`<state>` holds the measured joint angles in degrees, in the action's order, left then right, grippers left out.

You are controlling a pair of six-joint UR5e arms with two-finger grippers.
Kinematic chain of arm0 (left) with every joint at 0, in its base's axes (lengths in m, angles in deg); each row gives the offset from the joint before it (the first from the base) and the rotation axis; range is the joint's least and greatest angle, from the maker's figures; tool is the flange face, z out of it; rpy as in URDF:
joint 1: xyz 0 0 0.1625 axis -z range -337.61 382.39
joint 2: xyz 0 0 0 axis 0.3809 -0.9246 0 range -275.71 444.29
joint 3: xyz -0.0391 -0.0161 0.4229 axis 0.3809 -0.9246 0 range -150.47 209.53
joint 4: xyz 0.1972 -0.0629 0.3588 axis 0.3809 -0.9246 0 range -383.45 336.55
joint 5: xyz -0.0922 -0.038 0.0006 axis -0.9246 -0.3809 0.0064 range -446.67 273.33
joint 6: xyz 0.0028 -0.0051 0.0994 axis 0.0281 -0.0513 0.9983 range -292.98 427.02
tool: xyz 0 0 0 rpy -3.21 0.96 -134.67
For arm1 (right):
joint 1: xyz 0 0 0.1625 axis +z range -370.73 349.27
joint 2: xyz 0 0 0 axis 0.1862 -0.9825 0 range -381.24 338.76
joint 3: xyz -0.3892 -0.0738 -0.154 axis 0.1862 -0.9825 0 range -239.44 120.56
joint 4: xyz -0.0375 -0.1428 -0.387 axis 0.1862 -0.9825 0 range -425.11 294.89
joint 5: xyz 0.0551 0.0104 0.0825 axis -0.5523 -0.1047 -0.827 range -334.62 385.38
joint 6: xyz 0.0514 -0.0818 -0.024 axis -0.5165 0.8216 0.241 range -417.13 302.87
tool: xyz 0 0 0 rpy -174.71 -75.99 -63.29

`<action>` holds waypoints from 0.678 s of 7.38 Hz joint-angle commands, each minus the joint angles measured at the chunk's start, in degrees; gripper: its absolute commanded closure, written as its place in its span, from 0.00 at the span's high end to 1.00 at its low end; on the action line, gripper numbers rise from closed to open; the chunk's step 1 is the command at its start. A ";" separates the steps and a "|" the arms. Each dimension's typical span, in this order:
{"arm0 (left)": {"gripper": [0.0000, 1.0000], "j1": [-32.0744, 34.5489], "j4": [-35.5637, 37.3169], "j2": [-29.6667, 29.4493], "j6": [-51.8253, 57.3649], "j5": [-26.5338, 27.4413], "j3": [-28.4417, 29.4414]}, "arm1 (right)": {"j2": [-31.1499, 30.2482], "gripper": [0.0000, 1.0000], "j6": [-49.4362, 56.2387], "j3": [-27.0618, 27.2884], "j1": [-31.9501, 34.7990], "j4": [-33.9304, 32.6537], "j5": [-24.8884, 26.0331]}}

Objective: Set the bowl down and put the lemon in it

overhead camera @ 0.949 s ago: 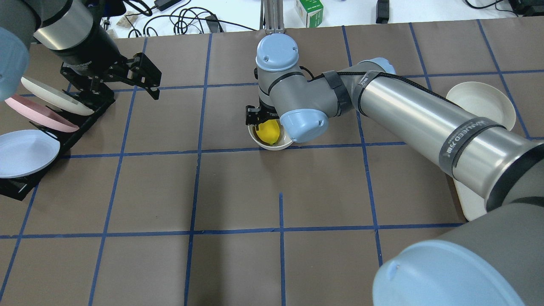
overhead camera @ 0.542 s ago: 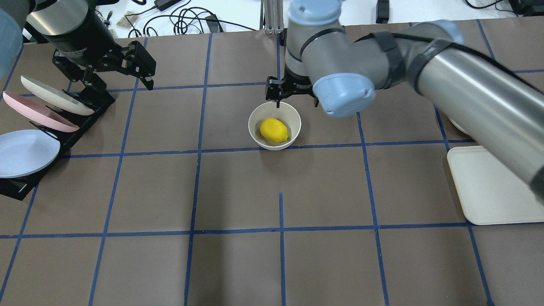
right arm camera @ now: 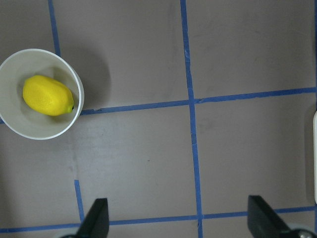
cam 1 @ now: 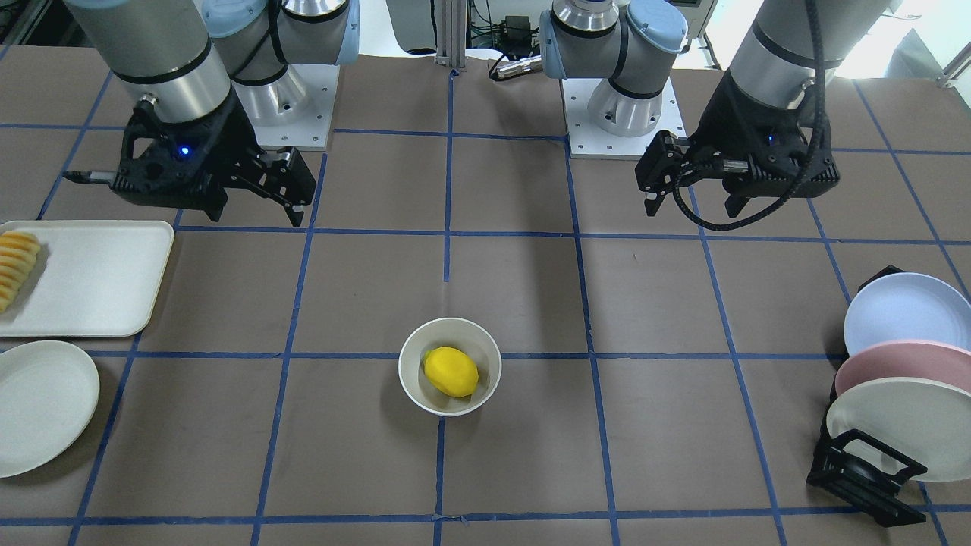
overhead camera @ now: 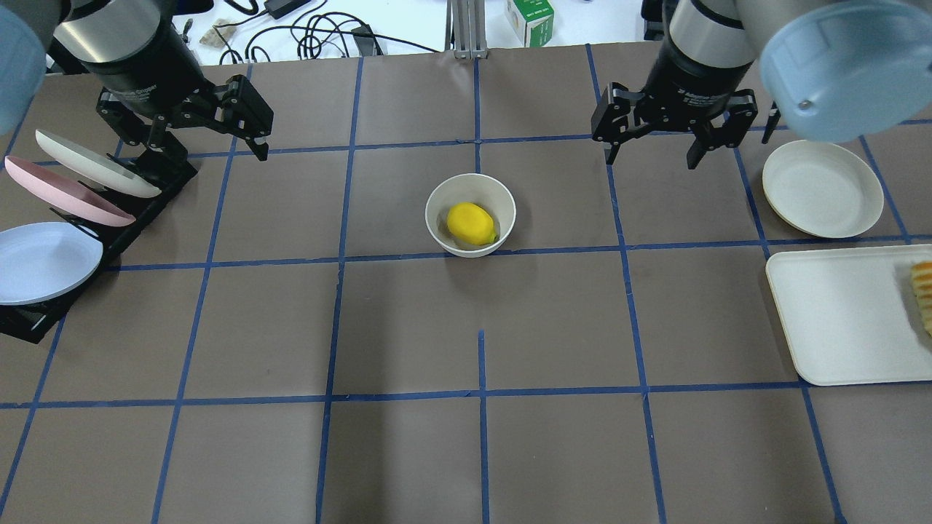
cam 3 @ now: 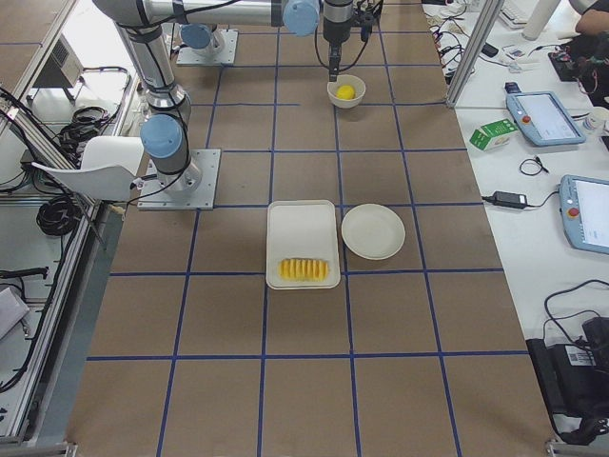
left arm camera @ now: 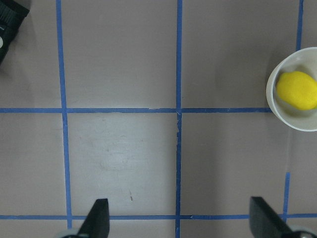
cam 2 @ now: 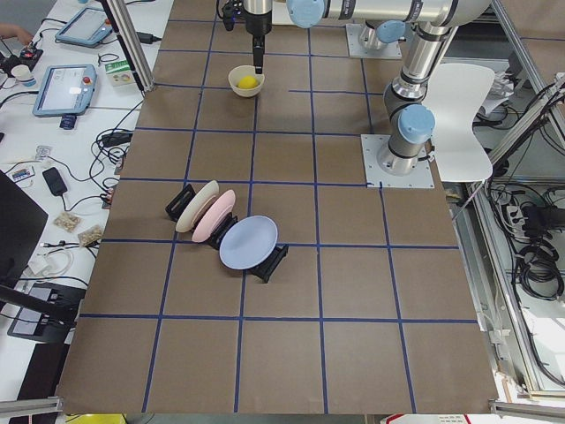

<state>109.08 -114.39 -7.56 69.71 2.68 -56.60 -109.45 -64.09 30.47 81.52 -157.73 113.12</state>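
The off-white bowl (overhead camera: 438,198) stands upright near the table's middle, with the yellow lemon (overhead camera: 472,223) lying inside it. Both also show in the front view, bowl (cam 1: 412,356) and lemon (cam 1: 450,371). My right gripper (overhead camera: 650,156) is open and empty, raised, to the right of the bowl and well apart from it. My left gripper (overhead camera: 207,149) is open and empty, far left by the plate rack. The right wrist view shows the bowl (right arm camera: 78,96) and lemon (right arm camera: 47,95) at upper left. The left wrist view shows the bowl (left arm camera: 271,99) at the right edge.
A black rack (overhead camera: 156,193) with cream, pink and blue plates stands at the left edge. A shallow white plate (overhead camera: 823,189) and a white tray (overhead camera: 837,320) holding sliced orange-yellow food (overhead camera: 923,295) lie at the right. Blue tape lines grid the brown table.
My right gripper was down at the bowl over the lemon; it has lifted away and swung back to the right. The lemon stays in the bowl. The left gripper has barely moved.
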 commanded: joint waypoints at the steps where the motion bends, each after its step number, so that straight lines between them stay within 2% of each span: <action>1: 1.00 0.40 0.24 0.18 -0.05 -0.40 -0.62 | -1.53 1.00 1.33 -0.43 -0.40 2.53 0.07; 5: 1.00 0.49 0.06 0.09 -0.05 -0.22 -0.79 | -1.53 1.00 1.07 0.00 -0.40 2.09 -0.02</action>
<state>109.54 -114.20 -7.47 69.66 2.57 -57.30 -110.95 -62.96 30.23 81.08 -155.42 113.19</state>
